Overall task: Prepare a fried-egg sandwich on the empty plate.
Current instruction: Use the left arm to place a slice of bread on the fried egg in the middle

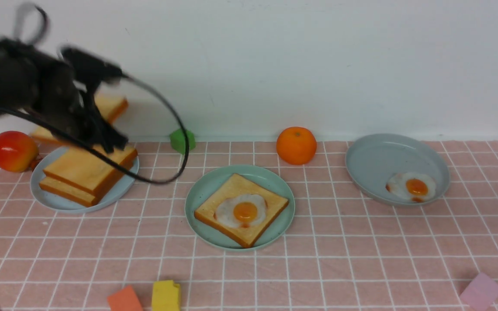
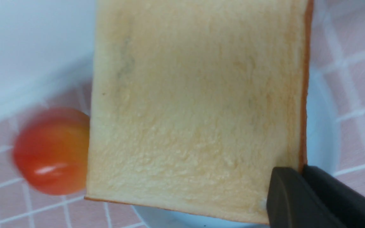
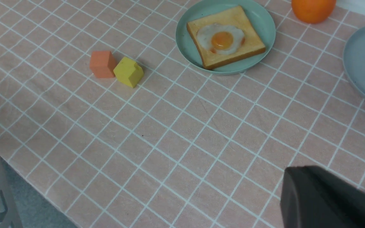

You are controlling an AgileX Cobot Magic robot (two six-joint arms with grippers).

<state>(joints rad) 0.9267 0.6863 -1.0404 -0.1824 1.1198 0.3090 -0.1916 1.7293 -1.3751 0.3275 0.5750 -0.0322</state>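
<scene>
Golden toast slice (image 2: 195, 110), clamped by the left gripper (image 2: 302, 186), hangs above the spare pile (image 1: 85, 172), meant to cap the egg (image 1: 244, 211).

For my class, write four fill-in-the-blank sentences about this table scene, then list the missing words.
1. The left gripper grips a slice of ____.
2. On the green plate, toast carries a fried ____.
3. The grey plate on the right holds just ____ egg.
4. The round fruit near the wall between those plates is an ____.
Missing words: toast, egg, one, orange.
</scene>
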